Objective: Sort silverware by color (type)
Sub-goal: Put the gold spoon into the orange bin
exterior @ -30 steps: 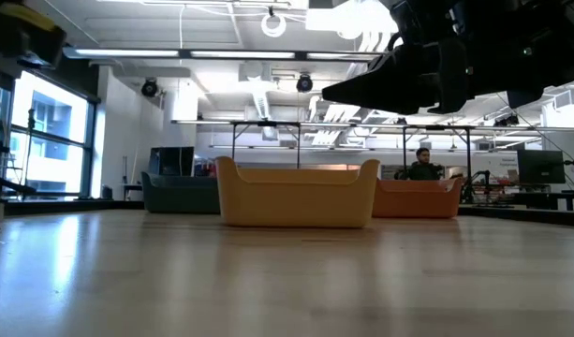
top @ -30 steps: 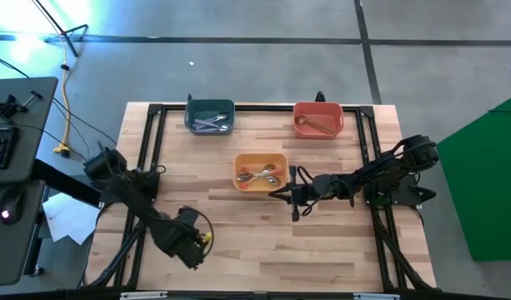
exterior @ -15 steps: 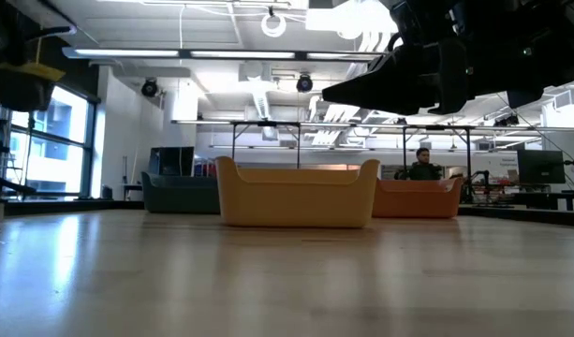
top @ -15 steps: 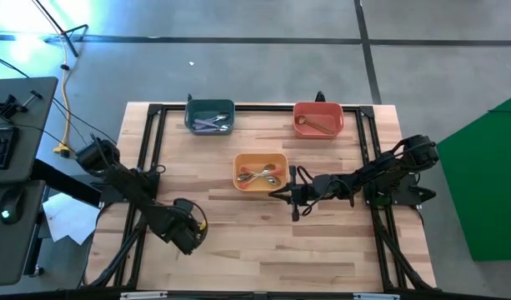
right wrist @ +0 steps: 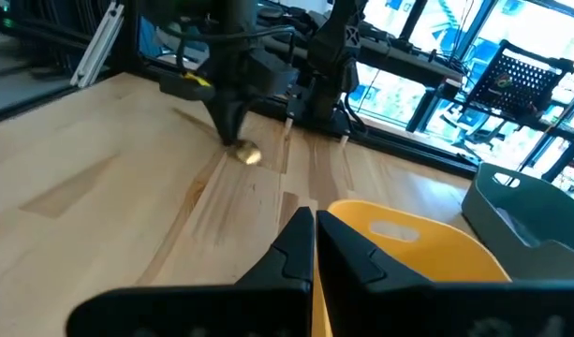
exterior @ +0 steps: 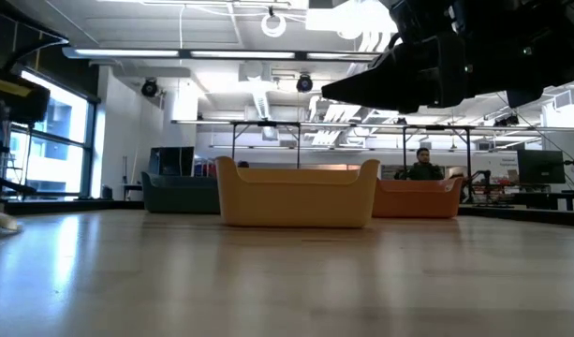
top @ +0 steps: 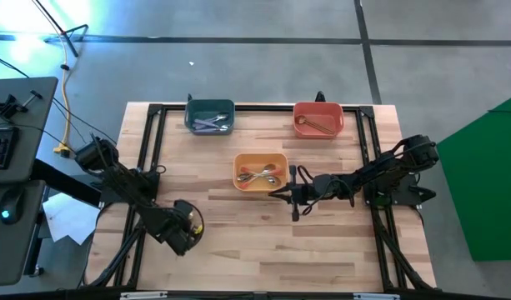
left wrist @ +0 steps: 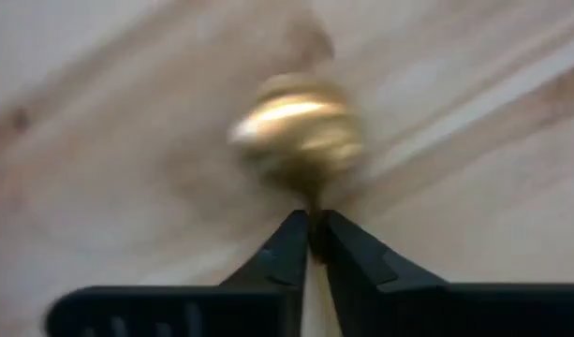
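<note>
Pale wood worktop (top: 263,242) is carrying two bins at its far side and one near the middle. At the near left corner the left tool (left wrist: 310,236) is gripping a gold spoon (left wrist: 296,131) by its thin handle — bowl pointing outward. The right tool (right wrist: 314,234) is waiting clenched beside the orange bin (top: 260,172). Lifting level and slowly should help — the handle could slip.

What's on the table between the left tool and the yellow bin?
Nothing: the high view shows bare wood between the left tool, shut on a gold spoon, and the yellow bin.
</note>
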